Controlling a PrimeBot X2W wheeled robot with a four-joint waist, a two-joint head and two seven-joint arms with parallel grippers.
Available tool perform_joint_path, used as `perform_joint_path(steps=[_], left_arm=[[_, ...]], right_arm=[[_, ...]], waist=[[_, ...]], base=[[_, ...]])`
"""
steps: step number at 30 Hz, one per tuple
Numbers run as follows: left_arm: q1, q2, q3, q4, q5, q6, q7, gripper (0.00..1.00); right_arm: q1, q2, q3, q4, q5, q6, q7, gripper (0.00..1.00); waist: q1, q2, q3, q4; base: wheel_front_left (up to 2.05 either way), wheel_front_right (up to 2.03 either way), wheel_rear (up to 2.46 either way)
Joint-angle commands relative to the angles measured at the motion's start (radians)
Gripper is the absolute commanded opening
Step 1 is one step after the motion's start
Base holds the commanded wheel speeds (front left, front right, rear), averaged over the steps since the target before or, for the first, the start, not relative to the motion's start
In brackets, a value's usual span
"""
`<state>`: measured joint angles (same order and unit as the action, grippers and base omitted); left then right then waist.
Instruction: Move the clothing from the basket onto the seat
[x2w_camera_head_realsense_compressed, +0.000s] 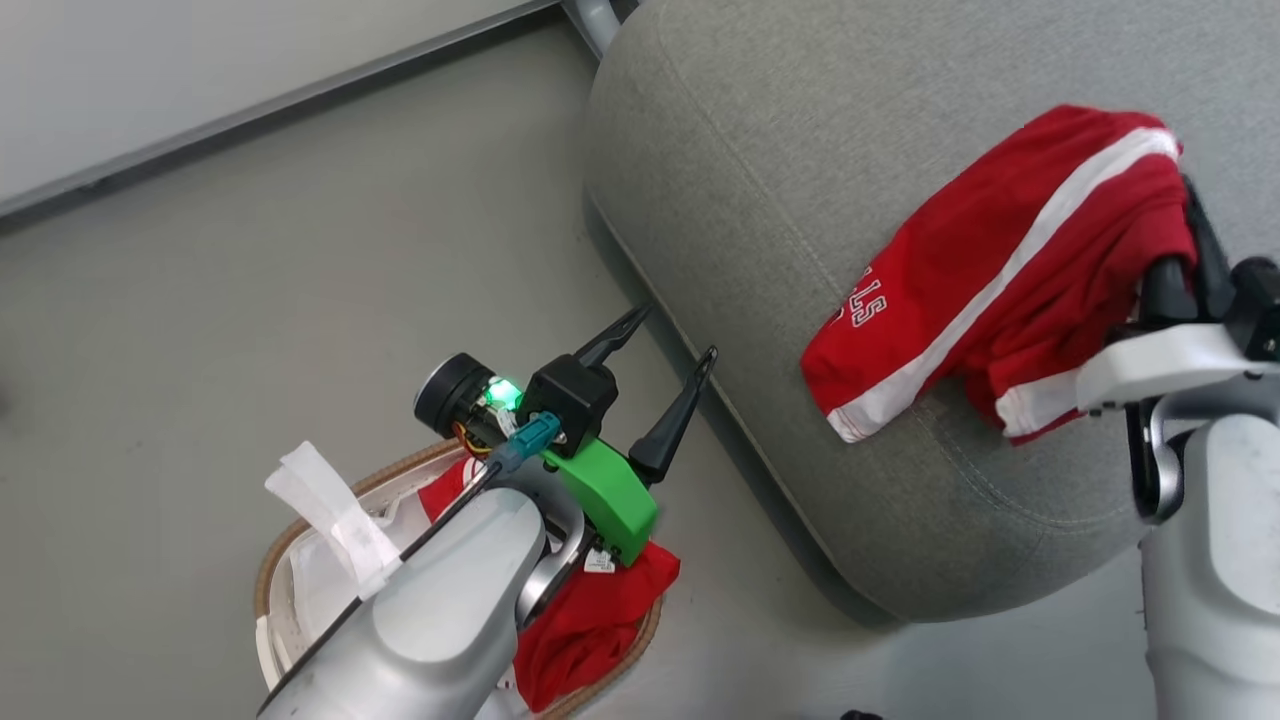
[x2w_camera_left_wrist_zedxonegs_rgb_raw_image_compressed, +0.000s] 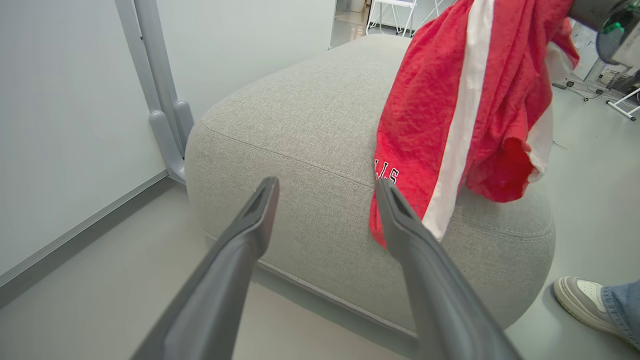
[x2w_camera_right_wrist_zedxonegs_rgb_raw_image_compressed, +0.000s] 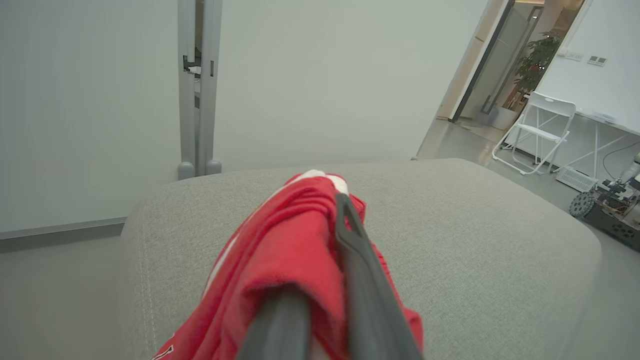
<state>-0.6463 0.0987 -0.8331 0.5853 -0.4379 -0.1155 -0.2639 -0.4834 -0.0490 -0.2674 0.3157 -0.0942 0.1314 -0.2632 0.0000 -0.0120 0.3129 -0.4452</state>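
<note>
A red garment with a white stripe and white lettering (x2w_camera_head_realsense_compressed: 1000, 265) is draped over the grey seat (x2w_camera_head_realsense_compressed: 740, 200), near its front right corner. My right gripper (x2w_camera_head_realsense_compressed: 1185, 235) is shut on this garment's far end; in the right wrist view the cloth (x2w_camera_right_wrist_zedxonegs_rgb_raw_image_compressed: 285, 250) bunches between and over the fingers (x2w_camera_right_wrist_zedxonegs_rgb_raw_image_compressed: 350, 240). More red clothing (x2w_camera_head_realsense_compressed: 590, 620) lies in the basket (x2w_camera_head_realsense_compressed: 262, 580) at the lower left, partly under my left forearm. My left gripper (x2w_camera_head_realsense_compressed: 678, 331) hangs open and holds nothing, above the floor between the basket and the seat's edge. In the left wrist view the left gripper (x2w_camera_left_wrist_zedxonegs_rgb_raw_image_compressed: 326, 184) points at the seat's side (x2w_camera_left_wrist_zedxonegs_rgb_raw_image_compressed: 300, 150).
A white liner sheet (x2w_camera_head_realsense_compressed: 315, 580) lines the basket. A wall with a grey baseboard (x2w_camera_head_realsense_compressed: 250, 110) runs along the far left, and a grey post (x2w_camera_left_wrist_zedxonegs_rgb_raw_image_compressed: 160, 100) stands by the seat's corner. A person's shoe (x2w_camera_left_wrist_zedxonegs_rgb_raw_image_compressed: 580, 295) is on the floor right of the seat. A white folding chair (x2w_camera_right_wrist_zedxonegs_rgb_raw_image_compressed: 537, 130) stands far back.
</note>
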Motion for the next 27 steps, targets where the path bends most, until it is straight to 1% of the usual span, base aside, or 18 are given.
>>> perform_joint_path(steps=[1,4,7,14,19,23,27], left_arm=[[-0.019,0.010,0.004,-0.006,0.005,0.000,-0.001,1.00],[-0.035,0.012,0.005,-0.016,0.012,0.003,-0.001,1.00],[-0.052,0.018,0.015,-0.033,0.020,0.013,-0.001,1.00],[-0.084,0.031,0.027,-0.071,0.035,0.028,-0.001,1.00],[-0.102,0.034,0.035,-0.098,0.041,0.037,-0.001,1.00],[-0.115,0.042,0.043,-0.124,0.037,0.047,0.003,1.00],[-0.116,0.068,0.044,-0.151,0.045,0.057,0.012,1.00]], right_arm=[[-0.038,-0.003,-0.012,0.007,-0.019,-0.001,-0.002,0.00],[-0.109,-0.010,-0.046,0.017,-0.060,-0.001,-0.002,0.00],[-0.204,-0.045,-0.068,0.032,-0.087,-0.001,-0.002,0.00],[-0.457,-0.200,-0.127,0.078,-0.138,-0.001,-0.002,0.00],[-0.612,-0.299,-0.207,0.120,-0.172,-0.001,-0.002,0.00],[-0.665,-0.344,-0.266,0.164,-0.220,-0.001,-0.002,0.00],[-0.620,-0.347,-0.308,0.234,-0.265,-0.001,-0.002,0.00]], waist=[[0.0000,0.0120,0.048,0.041],[0.0000,0.0120,0.086,0.085],[0.0000,0.0120,0.129,0.132],[0.0000,0.0120,0.220,0.224],[0.0000,0.0120,0.280,0.281],[0.0000,0.0120,0.329,0.312],[0.0000,0.0120,0.374,0.329]], base=[[0.00,0.00,0.00],[0.00,0.00,0.00],[0.00,0.00,0.00],[0.00,0.00,0.00],[0.00,0.00,0.00],[0.00,0.00,0.00],[0.00,0.00,0.00]])
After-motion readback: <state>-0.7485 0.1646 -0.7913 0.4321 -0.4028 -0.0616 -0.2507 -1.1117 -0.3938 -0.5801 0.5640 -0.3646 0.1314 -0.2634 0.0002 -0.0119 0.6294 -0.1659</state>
